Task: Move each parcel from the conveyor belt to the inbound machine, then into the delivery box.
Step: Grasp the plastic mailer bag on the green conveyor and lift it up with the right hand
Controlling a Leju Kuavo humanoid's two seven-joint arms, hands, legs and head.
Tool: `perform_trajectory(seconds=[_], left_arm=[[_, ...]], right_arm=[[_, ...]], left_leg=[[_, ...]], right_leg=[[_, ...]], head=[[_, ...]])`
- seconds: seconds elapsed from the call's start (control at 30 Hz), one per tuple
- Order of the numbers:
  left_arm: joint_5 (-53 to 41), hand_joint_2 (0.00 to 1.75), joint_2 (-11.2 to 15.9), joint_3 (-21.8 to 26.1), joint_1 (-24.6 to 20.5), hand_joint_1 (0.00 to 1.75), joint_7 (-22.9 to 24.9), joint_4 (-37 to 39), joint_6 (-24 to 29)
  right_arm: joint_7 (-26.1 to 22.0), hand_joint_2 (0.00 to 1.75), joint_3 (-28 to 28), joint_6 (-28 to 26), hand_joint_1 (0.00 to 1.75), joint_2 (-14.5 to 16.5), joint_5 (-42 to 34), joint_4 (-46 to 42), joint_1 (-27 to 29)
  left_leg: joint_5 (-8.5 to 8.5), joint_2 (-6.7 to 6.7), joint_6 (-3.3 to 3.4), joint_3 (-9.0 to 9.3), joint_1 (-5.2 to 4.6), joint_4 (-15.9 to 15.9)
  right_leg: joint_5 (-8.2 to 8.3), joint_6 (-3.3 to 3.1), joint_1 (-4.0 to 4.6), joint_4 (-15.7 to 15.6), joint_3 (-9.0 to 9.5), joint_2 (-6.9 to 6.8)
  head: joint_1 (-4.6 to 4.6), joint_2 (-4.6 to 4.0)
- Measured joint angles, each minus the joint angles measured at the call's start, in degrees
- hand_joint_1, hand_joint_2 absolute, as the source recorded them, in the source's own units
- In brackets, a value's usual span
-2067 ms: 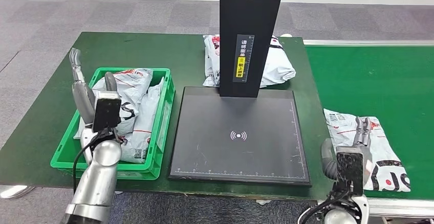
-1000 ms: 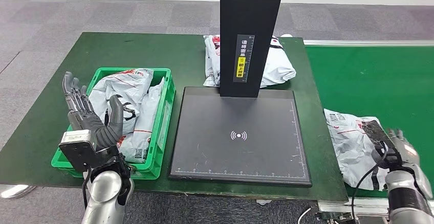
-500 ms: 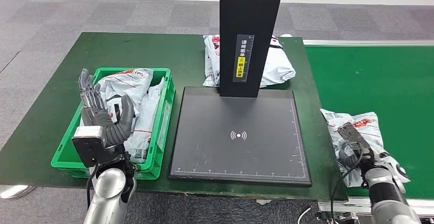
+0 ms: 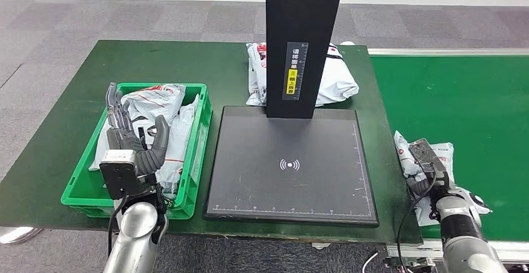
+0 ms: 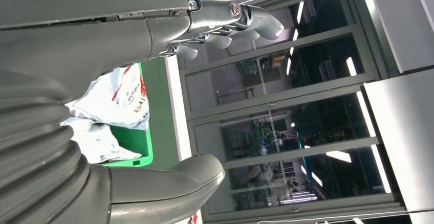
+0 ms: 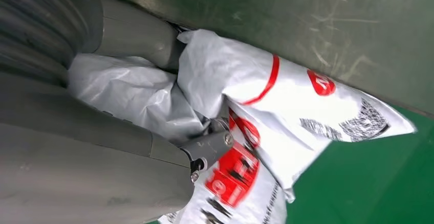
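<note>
At the left, the left hand is raised over the near side of the green delivery box, fingers spread and pointing up, holding nothing; the left wrist view shows its fingers and thumb well apart against glass doors, with the box below; inside the box lie several white-and-grey parcels, crumpled and overlapping; the box sits on a dark green table, just left of the inbound machine.

In the middle, the inbound machine's flat black scanning plate lies bare, its black upright column rising from the far edge; behind the column another white parcel rests on the table, partly hidden by it.

At the right, the bright green conveyor belt runs alongside the table; the parcel being handled sits at the near left edge of the belt, close to the plate's right side, bunched and lifted at one end; the right hand grips it, fingers closed into the crumpled film; the right wrist view shows the white bag with red markings folded around the fingers, thumb pressed against it.
</note>
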Motion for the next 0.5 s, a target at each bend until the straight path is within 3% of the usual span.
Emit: perform_trajectory(seconds=[0.27,0.5], left_arm=[[0.0,1.75,0.2,0.0,0.0,0.00,0.0,0.2,0.1],[-0.1,1.75,0.3,0.0,0.3,0.00,-0.2,0.4,0.8]], right_arm=[[0.3,1.75,-0.7,0.9,1.75,0.1,-8.4,0.0,0.1],[-5.6,1.75,-8.1,9.6,1.75,1.2,-25.8,0.0,1.1]], left_leg=[[-0.02,0.08,-0.04,0.01,0.00,0.0],[-0.05,0.14,-0.08,0.00,0.01,0.0]], right_leg=[[0.00,-0.01,0.10,0.0,-0.02,0.11],[0.00,-0.02,0.15,0.0,-0.04,0.17]], head=[[0.00,0.00],[0.00,-0.01]])
